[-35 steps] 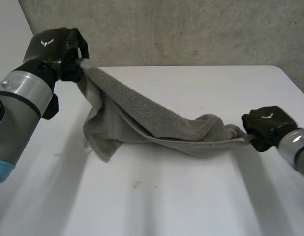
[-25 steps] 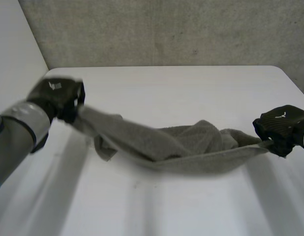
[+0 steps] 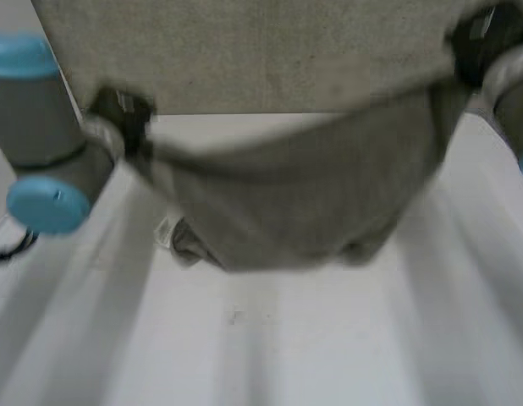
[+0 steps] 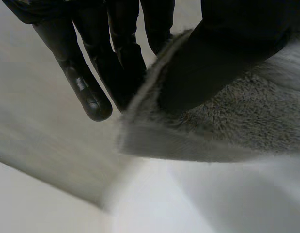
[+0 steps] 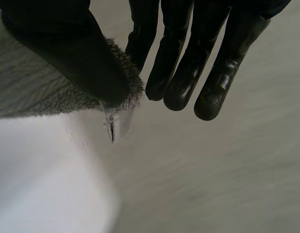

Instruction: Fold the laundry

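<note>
Left hand (image 4: 116,53) and right hand (image 5: 189,53) each pinch a corner of the grey towel (image 3: 304,194), so it's hanging spread out over the white bench (image 3: 329,338).

Towel: one, a single grey towel (image 3: 304,203) strung across the middle.
Hands: two, and there they are, left hand (image 3: 118,114) and right hand (image 3: 477,38), both black.
Hands on the towel: two, one at each end.
Arms: two, left arm (image 3: 41,144) and right arm (image 3: 511,85).
Caps: three blue caps (image 3: 46,203) counted, two on the left arm and a sliver of one on the right arm.
Tags: one for sure, a small clear tag (image 5: 112,125) at the corner by the right hand. A pale patch low on the towel is too blurred to count.
Table: one white table (image 3: 287,338).
Wall: one grey wall (image 3: 270,59) behind it.
</note>
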Controlling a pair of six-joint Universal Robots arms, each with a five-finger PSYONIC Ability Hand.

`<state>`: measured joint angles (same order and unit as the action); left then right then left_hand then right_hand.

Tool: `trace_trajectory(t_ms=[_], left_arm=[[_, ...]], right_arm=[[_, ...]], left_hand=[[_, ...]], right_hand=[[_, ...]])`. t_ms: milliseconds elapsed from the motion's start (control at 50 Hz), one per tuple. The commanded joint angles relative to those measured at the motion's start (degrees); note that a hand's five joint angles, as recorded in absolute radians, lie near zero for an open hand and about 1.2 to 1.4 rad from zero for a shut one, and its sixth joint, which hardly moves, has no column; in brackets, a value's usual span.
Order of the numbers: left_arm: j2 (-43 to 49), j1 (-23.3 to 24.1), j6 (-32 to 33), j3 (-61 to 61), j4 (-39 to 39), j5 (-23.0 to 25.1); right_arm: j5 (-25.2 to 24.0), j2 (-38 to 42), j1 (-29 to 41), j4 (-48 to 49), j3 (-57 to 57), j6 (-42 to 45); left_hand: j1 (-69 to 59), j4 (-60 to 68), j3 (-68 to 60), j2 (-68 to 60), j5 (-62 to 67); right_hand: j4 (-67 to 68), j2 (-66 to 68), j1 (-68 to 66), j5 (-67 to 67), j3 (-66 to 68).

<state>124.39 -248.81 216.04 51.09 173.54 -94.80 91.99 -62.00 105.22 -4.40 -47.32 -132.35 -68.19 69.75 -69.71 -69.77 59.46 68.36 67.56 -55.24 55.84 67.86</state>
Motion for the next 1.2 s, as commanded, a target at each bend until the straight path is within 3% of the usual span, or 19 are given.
trace_trajectory(t_ms=[20,240,440,520,640,720,760,780,800,820,840,860,880,900,960,1020,1080,1200], left_arm=[[-3.4,0.0,-4.0,-11.4,35.9,-0.9],[-7.4,-0.2,-4.3,12.2,38.7,-1.4],[-5.4,-0.2,-4.3,29.4,40.4,-0.7],[-1.9,-0.2,-4.1,35.1,42.0,-0.6],[-1.0,-0.4,-3.6,40.0,40.7,-0.7],[-3.6,-0.8,-2.2,44.4,34.8,-0.7],[-9.5,-2.1,0.2,48.6,22.9,-0.8],[-9.5,-2.1,0.3,48.7,22.8,-0.8],[-11.7,-2.5,1.1,50.2,17.0,-1.0],[-11.7,-2.6,1.1,50.2,16.9,-1.0],[-13.5,-2.6,1.7,51.7,10.9,-1.2],[-13.6,-2.6,1.8,51.7,10.9,-1.2],[-17.5,-2.6,1.3,53.4,0.9,-1.3],[-20.6,-2.6,1.2,54.3,-5.2,-0.9],[-24.2,-2.5,1.3,54.9,-12.3,-0.5],[-25.1,-2.3,1.2,53.9,-12.4,-0.2],[-24.7,-2.6,1.2,52.2,-8.6,0.7],[-18.3,-2.5,1.1,47.0,-1.5,1.2]], right_arm=[[-0.1,-8.5,0.2,29.2,-3.8,-6.9],[-5.4,-9.6,0.2,28.3,-19.7,-7.7],[-15.4,-4.4,0.0,28.2,-37.1,-7.7],[-16.3,-0.8,0.1,27.4,-40.4,-7.4],[-16.1,2.9,-0.2,18.3,-42.6,-6.8],[-16.1,-0.4,-3.4,6.6,-42.8,-5.6],[-16.3,-2.9,-4.7,1.8,-42.9,-5.0],[-16.7,-5.6,-6.0,-2.8,-42.8,-4.5],[-16.6,-8.0,-7.0,-7.2,-42.5,-3.8],[-16.6,-8.0,-7.0,-7.3,-42.5,-3.8],[-16.6,-8.0,-7.0,-7.3,-42.5,-3.8],[-16.5,-10.9,-8.5,-13.8,-41.9,-2.0],[-16.5,-14.5,-10.2,-22.5,-41.6,2.8],[-16.5,-14.6,-10.2,-22.6,-41.6,2.8],[-16.6,-18.6,-13.3,-30.6,-42.3,9.6],[-17.6,-19.9,-15.0,-32.3,-42.2,12.4],[-18.0,-19.4,-15.2,-28.7,-42.1,9.0],[-16.4,-9.0,-13.8,-18.3,-38.7,1.1]], left_hand=[[-11.8,10.2,-10.3,-10.2,10.5],[-11.8,10.2,-10.3,-10.2,10.5],[-11.8,10.2,-10.3,-10.2,10.5],[-11.8,10.2,-10.3,-10.2,10.5],[-11.8,10.2,-10.3,-10.2,10.5],[-11.8,10.2,-10.3,-10.2,10.5],[-11.8,10.2,-10.3,-10.2,10.5],[-11.8,10.2,-10.3,-10.2,10.5],[-11.8,10.2,-10.3,-10.2,10.5],[-11.8,10.2,-10.3,-10.2,10.5],[-11.8,10.2,-10.3,-10.2,10.5],[-11.8,10.2,-10.3,-10.2,10.5],[-11.8,10.2,-10.3,-10.2,10.5],[-11.8,10.2,-10.3,-10.2,10.5],[-11.8,10.2,-10.3,-10.2,10.5],[-11.8,10.2,-10.3,-10.2,10.5],[-11.8,10.2,-10.3,-10.2,10.5],[-11.8,10.2,-10.3,-10.2,10.5]], right_hand=[[11.6,12.4,-24.8,14.2,12.1],[11.6,12.4,-24.8,14.2,12.1],[11.6,12.4,-24.8,14.2,12.1],[11.6,12.4,-24.8,14.2,12.1],[11.6,12.4,-24.8,14.2,12.1],[11.6,12.4,-24.8,14.2,12.1],[11.6,12.4,-24.8,14.2,12.1],[11.6,12.4,-24.8,14.2,12.1],[11.6,12.4,-24.8,14.2,12.1],[11.6,12.4,-24.8,14.2,12.1],[11.6,12.4,-24.8,14.2,12.1],[11.6,12.4,-24.8,14.2,12.1],[11.6,12.4,-24.8,14.2,12.1],[11.6,12.4,-24.8,14.2,12.1],[11.6,12.4,-24.8,14.2,12.1],[11.6,12.4,-24.8,14.2,12.1],[11.6,12.4,-24.8,14.2,12.1],[11.6,12.4,-24.8,14.2,12.1]])
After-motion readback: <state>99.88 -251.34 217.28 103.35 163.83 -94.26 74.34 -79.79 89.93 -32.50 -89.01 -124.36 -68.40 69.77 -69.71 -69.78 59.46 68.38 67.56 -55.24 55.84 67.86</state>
